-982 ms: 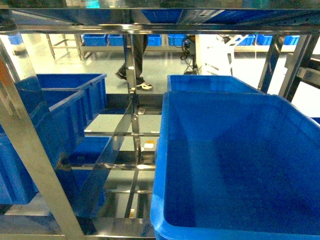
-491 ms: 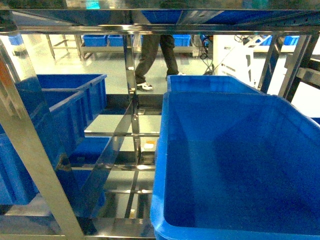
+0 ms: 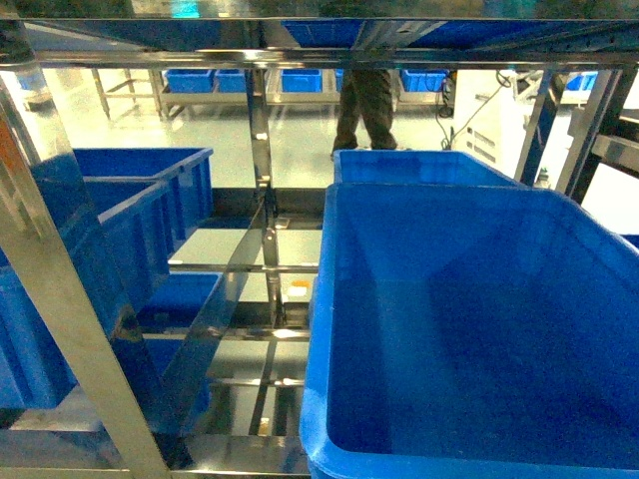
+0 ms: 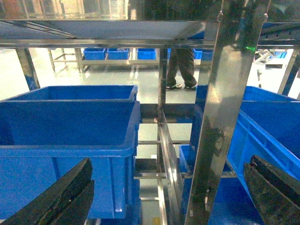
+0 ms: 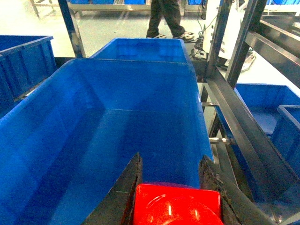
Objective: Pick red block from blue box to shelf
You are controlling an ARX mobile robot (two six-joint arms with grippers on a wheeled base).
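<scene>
Red block [image 5: 176, 206] is clamped between the right gripper [image 5: 172, 187] fingers, hanging over a big dark blue crate [image 5: 117, 126] that sits on the steel shelf [image 3: 262, 200]. Left gripper [image 4: 164, 197] is spread wide, holding nothing. Looks like the carry step is basically over, so the next move is probably lowering and letting go on the shelf. The turquoise blue box isn't in view.

Stainless-steel shelf [image 3: 262, 190] of uprights and crossbars, dark blue crates [image 3: 469, 329] resting on its tiers
</scene>
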